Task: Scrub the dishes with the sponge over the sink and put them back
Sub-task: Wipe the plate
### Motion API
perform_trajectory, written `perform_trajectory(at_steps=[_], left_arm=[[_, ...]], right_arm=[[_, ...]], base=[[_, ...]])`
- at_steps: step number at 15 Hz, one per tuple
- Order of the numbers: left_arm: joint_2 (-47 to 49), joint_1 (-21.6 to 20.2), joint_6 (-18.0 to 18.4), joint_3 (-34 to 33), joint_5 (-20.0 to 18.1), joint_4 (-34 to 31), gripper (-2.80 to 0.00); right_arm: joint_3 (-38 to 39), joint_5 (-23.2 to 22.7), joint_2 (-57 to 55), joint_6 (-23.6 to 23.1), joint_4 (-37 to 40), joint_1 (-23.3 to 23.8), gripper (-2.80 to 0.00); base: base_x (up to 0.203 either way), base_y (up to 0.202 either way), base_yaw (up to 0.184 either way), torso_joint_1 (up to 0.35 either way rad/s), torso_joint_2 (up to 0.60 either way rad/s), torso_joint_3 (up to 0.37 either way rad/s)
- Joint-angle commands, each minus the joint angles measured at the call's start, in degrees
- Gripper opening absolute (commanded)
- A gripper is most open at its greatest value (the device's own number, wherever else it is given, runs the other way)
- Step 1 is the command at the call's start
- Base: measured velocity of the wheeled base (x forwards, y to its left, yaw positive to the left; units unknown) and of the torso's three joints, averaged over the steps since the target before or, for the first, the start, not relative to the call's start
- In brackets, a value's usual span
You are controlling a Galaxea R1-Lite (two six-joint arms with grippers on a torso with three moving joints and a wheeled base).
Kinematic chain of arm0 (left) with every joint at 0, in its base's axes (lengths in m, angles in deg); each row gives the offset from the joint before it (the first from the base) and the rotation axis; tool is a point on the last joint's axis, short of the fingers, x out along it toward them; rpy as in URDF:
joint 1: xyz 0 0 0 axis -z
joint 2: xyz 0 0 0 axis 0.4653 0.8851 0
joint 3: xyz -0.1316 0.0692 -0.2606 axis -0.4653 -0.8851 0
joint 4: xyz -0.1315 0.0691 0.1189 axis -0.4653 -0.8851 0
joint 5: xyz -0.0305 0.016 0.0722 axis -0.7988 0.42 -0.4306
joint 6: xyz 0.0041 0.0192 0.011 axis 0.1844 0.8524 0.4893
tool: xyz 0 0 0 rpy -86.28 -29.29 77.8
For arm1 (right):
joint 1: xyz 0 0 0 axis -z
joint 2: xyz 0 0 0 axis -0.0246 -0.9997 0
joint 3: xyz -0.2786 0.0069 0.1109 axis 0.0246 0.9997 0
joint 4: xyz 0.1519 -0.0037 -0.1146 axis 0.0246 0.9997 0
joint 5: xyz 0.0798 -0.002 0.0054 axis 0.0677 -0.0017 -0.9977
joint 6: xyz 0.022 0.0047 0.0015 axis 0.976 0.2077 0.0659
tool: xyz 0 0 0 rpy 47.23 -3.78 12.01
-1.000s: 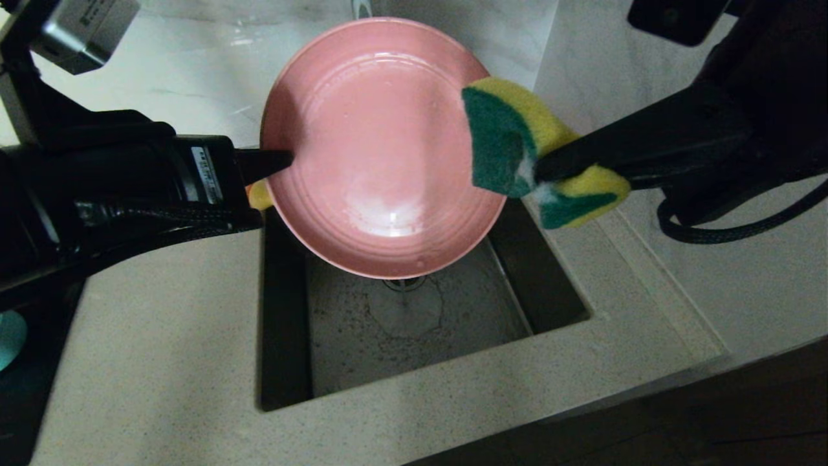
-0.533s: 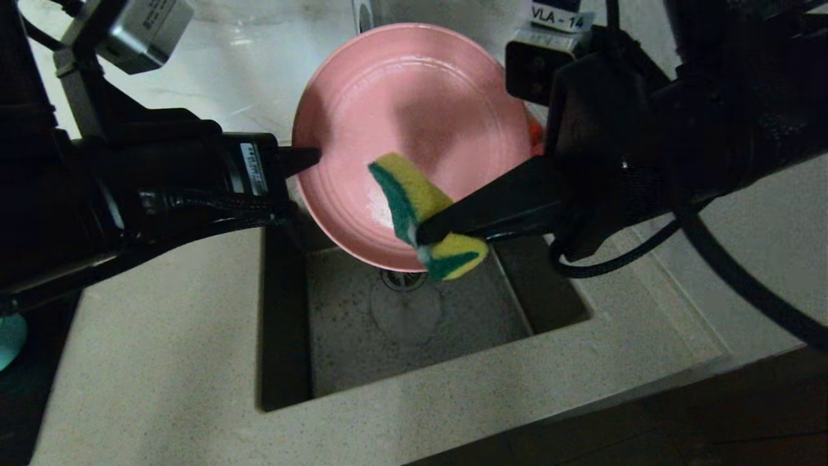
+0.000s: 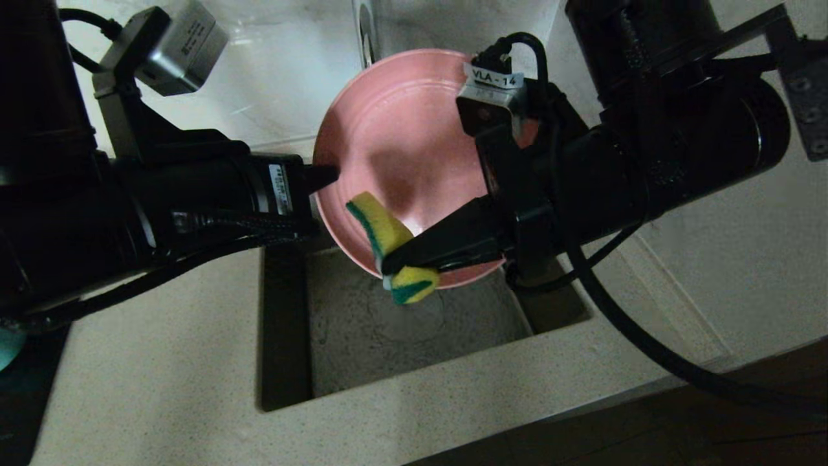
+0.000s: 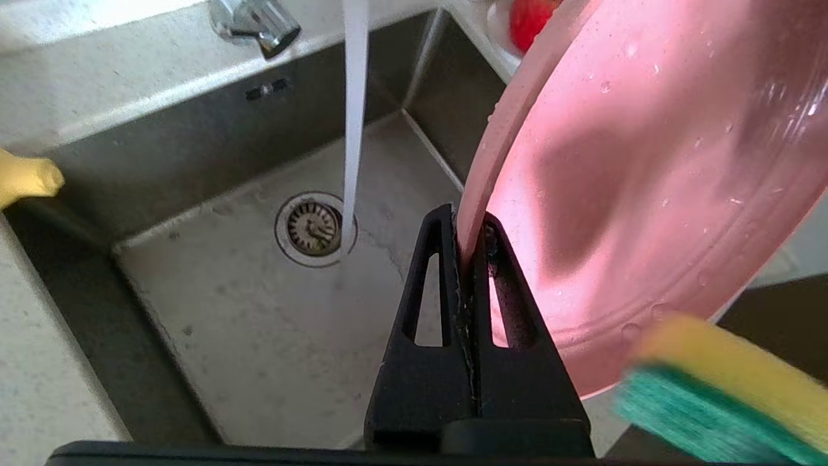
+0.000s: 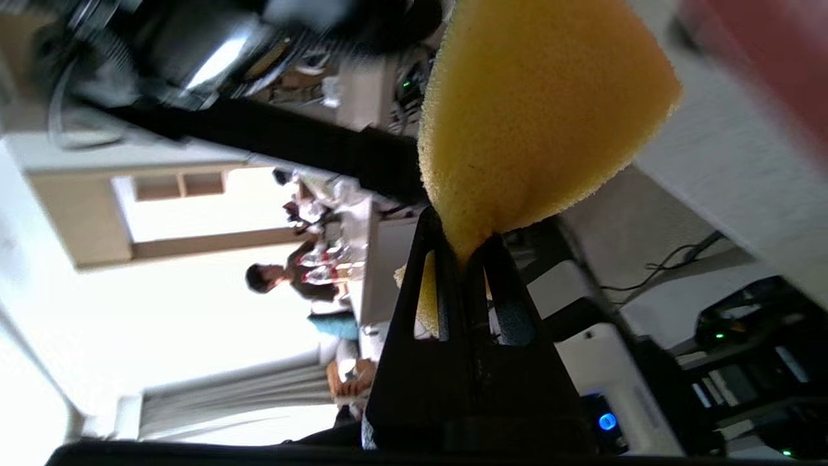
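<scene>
over sink (image 3: 284,336), sponge (image 3: 381,233) near pink plate (image 3: 401,149).

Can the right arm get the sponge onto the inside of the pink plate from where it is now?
Probably yes: the left gripper tilts the pink plate open toward the sponge, which the right gripper holds at its lower rim, nothing between.

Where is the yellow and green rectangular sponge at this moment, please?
In the head view the yellow and green rectangular sponge is at centre, pinched in the right gripper, just in front of the lower edge of the tilted round pink plate over the dark steel sink.
</scene>
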Motion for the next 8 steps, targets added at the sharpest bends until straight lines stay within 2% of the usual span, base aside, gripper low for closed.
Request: perform_trajectory(at_steps=[1,5,8], left_arm=[[-0.72,0.28,-0.08,-0.79,0.07,0.03,-2.80],[-2.45,0.81,-0.22,-2.35,0.07,0.03,-2.80],[-3.50,0.84,-0.31,-3.03,0.07,0.03,-2.80]], right_arm=[[0.01,0.00,-1.16,0.17,-0.15,0.02,-2.80],[-0.17,0.45,-1.94,0.26,-1.34,1.26,-2.80],[-0.17,3.95,-2.29,0.26,-1.53,1.67,-2.80]], base=[[0.000,0.000,0.000,0.000,0.00,0.000],[0.000,0.000,0.000,0.000,0.00,0.000],[0.000,0.000,0.000,0.000,0.00,0.000]])
